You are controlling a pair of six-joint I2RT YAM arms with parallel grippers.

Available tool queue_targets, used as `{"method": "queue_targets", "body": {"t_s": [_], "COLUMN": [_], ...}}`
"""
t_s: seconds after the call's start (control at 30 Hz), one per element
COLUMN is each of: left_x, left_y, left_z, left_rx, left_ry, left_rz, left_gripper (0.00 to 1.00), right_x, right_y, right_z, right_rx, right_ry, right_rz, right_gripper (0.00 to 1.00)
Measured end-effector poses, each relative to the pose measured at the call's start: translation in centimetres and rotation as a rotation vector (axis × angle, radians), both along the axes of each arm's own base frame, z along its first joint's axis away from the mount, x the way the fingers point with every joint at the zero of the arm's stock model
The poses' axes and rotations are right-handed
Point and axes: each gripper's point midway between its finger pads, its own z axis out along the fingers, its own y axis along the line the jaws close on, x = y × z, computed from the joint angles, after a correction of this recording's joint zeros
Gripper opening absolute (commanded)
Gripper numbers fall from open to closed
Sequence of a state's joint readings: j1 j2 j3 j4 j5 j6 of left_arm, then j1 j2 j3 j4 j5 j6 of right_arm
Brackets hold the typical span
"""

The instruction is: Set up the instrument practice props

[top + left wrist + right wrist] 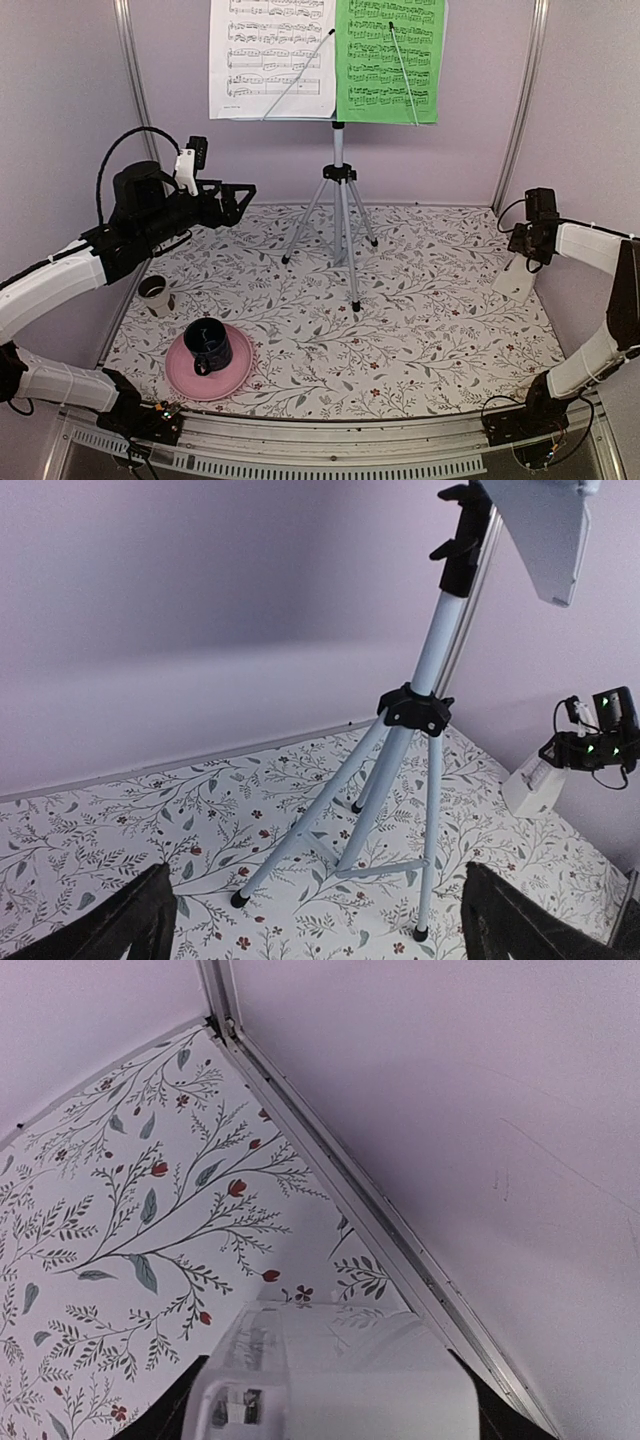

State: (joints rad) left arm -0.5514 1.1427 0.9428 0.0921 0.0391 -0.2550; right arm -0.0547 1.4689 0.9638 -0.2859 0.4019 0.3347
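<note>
The music stand [340, 190] stands on its silver tripod at the back middle of the table. A white sheet of music [270, 55] and a green sheet of music [390, 60] rest side by side on its desk. My left gripper [240, 200] is open and empty, held in the air left of the tripod [410, 710] and pointing at it. The white pyramid metronome [515, 282] is at the right wall. My right gripper [523, 258] reaches down over it, and its fingers press both sides of the metronome [340, 1370].
A dark mug [207, 345] sits on a pink plate [235, 378] at the front left. A small beige cup [155, 293] stands behind it near the left wall. Walls close the table at the left, back and right [450, 1160].
</note>
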Motion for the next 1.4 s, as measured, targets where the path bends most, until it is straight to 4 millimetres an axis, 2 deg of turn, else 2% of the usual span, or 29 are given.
{"method": "queue_targets", "body": {"t_s": [0.13, 0.23, 0.37, 0.5, 0.6, 0.73, 0.83, 0.97, 1.03, 1.13, 1.27, 1.4], "left_x": [-0.1, 0.0, -0.1, -0.1, -0.3, -1.1, -2.5, -5.3, -7.4, -12.2, -17.7, -22.3], "left_y": [-0.1, -0.1, -0.5, -1.1, -1.4, -2.4, -3.6, -5.7, -7.1, -9.7, -10.7, -11.5], "left_z": [-0.2, -0.3, -0.2, -0.9, -1.7, -2.2, -3.0, -5.8, -7.3, -9.6, -12.4, -14.4], "left_rx": [0.001, 0.006, 0.002, 0.003, 0.017, 0.025, 0.019, 0.015, 0.027, 0.047, 0.074, 0.134], "left_ry": [0.000, -0.003, -0.010, -0.002, 0.009, 0.007, 0.002, 0.023, 0.029, 0.013, -0.032, -0.096], "left_rz": [-0.006, -0.007, -0.030, -0.058, -0.080, -0.159, -0.263, -0.416, -0.501, -0.686, -0.867, -0.995], "left_gripper": [0.99, 0.99, 0.99, 0.99, 0.99, 0.99, 0.99, 0.96, 0.94, 0.91, 0.86, 0.79], "right_x": [-0.2, 0.0, -0.1, -0.4, -1.2, -3.5, -6.4, -10.8, -13.4, -17.6, -22.5, -26.5], "right_y": [1.3, 3.2, 7.3, 12.2, 16.7, 22.7, 27.4, 32.6, 35.2, 38.4, 41.0, 42.2], "right_z": [0.2, 0.5, 1.4, 3.1, 4.6, 6.0, 7.1, 7.8, 7.9, 7.8, 7.8, 8.6], "right_rx": [0.023, 0.058, 0.112, 0.142, 0.151, 0.157, 0.169, 0.189, 0.194, 0.196, 0.179, 0.147], "right_ry": [-0.007, -0.027, -0.069, -0.124, -0.167, -0.205, -0.234, -0.256, -0.260, -0.254, -0.259, -0.299], "right_rz": [0.088, 0.209, 0.430, 0.670, 0.875, 1.131, 1.338, 1.586, 1.709, 1.885, 2.069, 2.208], "right_gripper": [0.47, 0.44, 0.44, 0.42, 0.42, 0.41, 0.39, 0.34, 0.32, 0.30, 0.28, 0.27]}}
